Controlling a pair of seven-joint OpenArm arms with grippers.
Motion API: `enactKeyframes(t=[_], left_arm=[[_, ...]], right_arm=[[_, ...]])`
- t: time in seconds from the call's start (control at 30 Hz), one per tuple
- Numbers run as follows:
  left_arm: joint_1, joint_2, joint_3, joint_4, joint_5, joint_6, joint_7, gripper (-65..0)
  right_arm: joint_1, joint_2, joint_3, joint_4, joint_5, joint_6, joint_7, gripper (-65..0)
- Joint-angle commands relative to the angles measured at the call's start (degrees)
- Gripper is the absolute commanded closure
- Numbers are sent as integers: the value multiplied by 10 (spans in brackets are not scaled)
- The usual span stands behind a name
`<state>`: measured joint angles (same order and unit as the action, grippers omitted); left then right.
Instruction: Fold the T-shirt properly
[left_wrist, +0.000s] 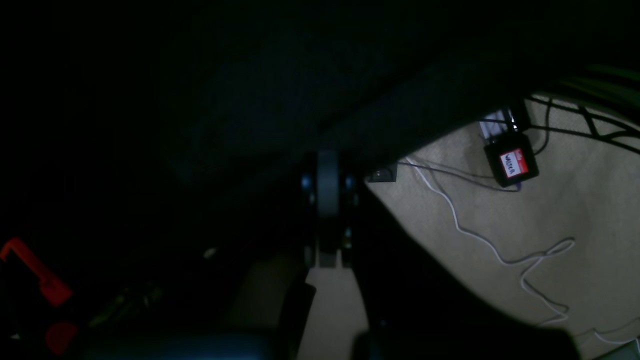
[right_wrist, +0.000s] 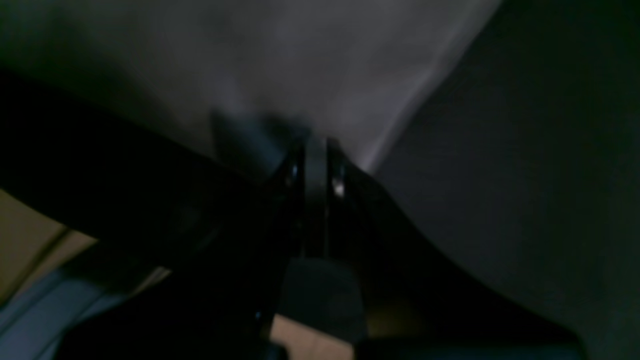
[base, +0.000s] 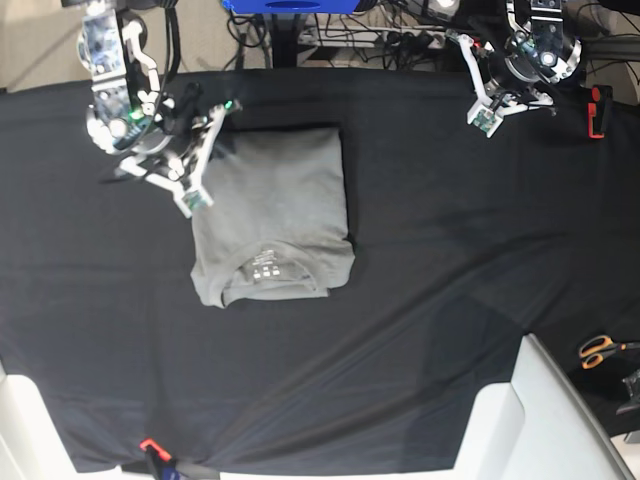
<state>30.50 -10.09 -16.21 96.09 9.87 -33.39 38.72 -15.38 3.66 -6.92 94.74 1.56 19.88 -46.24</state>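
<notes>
The grey T-shirt (base: 275, 205) lies on the black tablecloth (base: 450, 250), folded into a tall rectangle with the neckline and its white label marks toward the near edge. My right gripper (base: 193, 205) is at the shirt's left edge, tips down and jaws pressed together. In the right wrist view its shut fingers (right_wrist: 315, 150) point at blurred grey T-shirt fabric (right_wrist: 310, 60), and no cloth shows between them. My left gripper (base: 482, 122) is at the far right of the table, well away from the shirt. Its fingers (left_wrist: 327, 170) are shut over dark cloth with nothing held.
Orange-handled scissors (base: 600, 350) lie off the table's right side, and a red clamp (base: 597, 110) sits at the right edge. Another small orange clamp (base: 150, 447) grips the front edge. A black box with a red label (left_wrist: 512, 162) and a white cable (left_wrist: 500, 250) lie on the beige floor.
</notes>
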Motion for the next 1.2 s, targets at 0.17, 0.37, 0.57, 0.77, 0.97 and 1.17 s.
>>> enactKeyframes(t=[0.17,0.37,0.57,0.77,0.97,1.17], left_arm=[[1,-6,-1,7,-2,0,-3,0],[3,5,1,14,-6,0,-5,0],[56,33,12,70,-5,-2,-5,0],[145,35,48,83,-6,-1,-5,0],[152,43,46,-58,-5,1,-92,0],[44,43,68,-326,-1,72,-223,0]], right_arm=[[18,-4,-5,112,6,-5,-56,-2],[-1,-2,20,113,6,-9,-15,-2],[-61,39,114,140,6,-9,-12,-2],[-162,29,199,196,7,-5,-79,-2],[-226,29,129,95,9,-4,-38,-2],[-158,28,39,-194,7,-4,70,-2]])
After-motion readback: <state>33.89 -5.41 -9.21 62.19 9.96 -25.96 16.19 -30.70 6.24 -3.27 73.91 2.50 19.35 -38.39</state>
